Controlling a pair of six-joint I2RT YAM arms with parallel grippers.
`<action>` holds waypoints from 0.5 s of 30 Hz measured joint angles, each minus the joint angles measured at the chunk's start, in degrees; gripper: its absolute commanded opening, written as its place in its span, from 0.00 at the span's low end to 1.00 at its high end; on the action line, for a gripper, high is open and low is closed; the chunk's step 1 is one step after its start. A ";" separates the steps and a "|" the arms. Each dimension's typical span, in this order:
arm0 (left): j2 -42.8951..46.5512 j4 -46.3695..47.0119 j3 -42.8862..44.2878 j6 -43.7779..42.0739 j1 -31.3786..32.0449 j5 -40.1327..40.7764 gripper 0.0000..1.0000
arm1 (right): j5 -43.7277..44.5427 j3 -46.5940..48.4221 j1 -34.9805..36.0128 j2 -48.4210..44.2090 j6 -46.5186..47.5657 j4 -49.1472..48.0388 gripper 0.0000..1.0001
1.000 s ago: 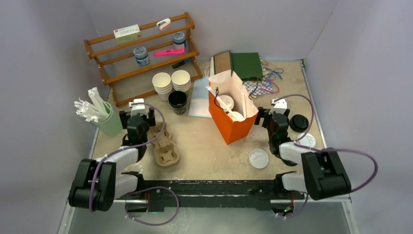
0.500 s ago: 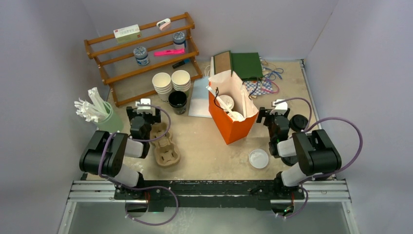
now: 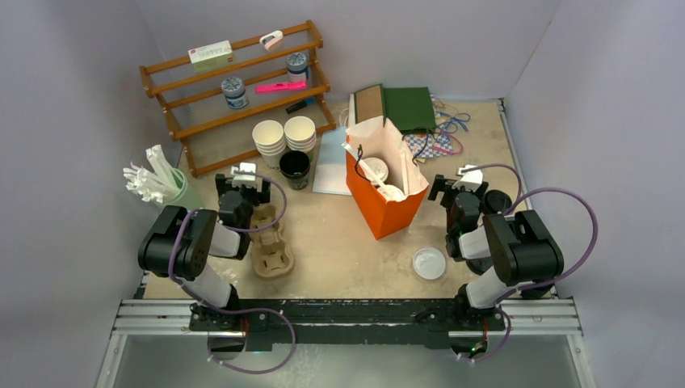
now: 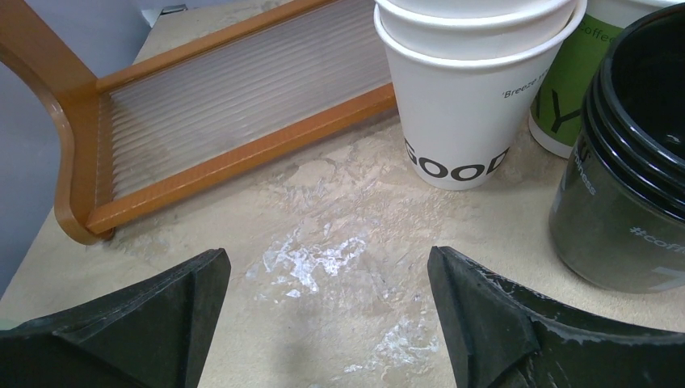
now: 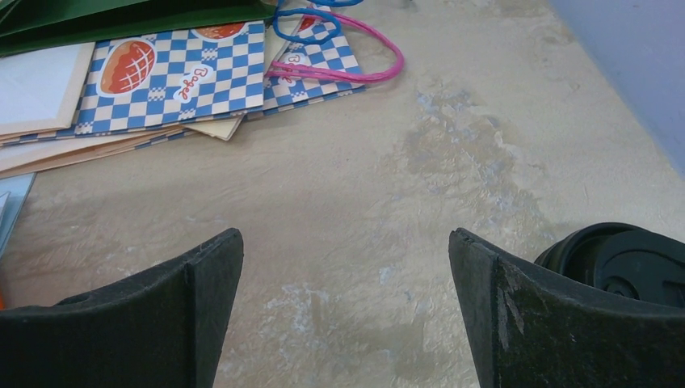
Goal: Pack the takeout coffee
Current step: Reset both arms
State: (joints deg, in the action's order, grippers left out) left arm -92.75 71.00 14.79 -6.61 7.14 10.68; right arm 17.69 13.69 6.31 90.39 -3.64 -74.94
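The takeout coffee (image 3: 376, 170) seems to sit down inside the orange bag (image 3: 384, 214) mid-bench (image 3: 339, 242), though only pale round tops show from above. A loose white lid (image 3: 428, 263) lies toward the front edge. Right of the bag, the right gripper (image 5: 346, 238) hangs with jaws apart and empty, black lids (image 5: 630, 263) just beside it. The left gripper (image 4: 325, 259), jaws likewise wide and empty, faces the white stacked cups (image 4: 460, 97) and black cup (image 4: 630, 186) before the wooden rack (image 4: 242, 158), beyond the pulp carrier (image 3: 279, 259).
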 measured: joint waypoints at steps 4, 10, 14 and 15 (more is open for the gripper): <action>0.00 0.00 0.00 -0.04 0.00 0.00 1.00 | 0.81 0.00 0.00 -0.02 -0.07 -0.02 0.99; -0.02 0.00 0.00 -0.07 0.00 0.00 1.00 | 0.85 0.00 0.00 0.00 -0.20 -0.02 0.99; -0.02 0.00 0.00 -0.07 0.00 0.00 1.00 | 0.85 0.00 0.00 -0.02 -0.22 -0.02 0.99; -0.02 0.00 0.00 -0.07 0.00 0.00 1.00 | 0.85 0.00 0.00 -0.02 -0.22 -0.02 0.99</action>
State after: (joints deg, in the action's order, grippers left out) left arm -92.77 71.00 14.79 -6.68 7.14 10.68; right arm 18.55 13.69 6.31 90.37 -3.86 -74.96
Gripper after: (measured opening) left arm 0.997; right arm 0.984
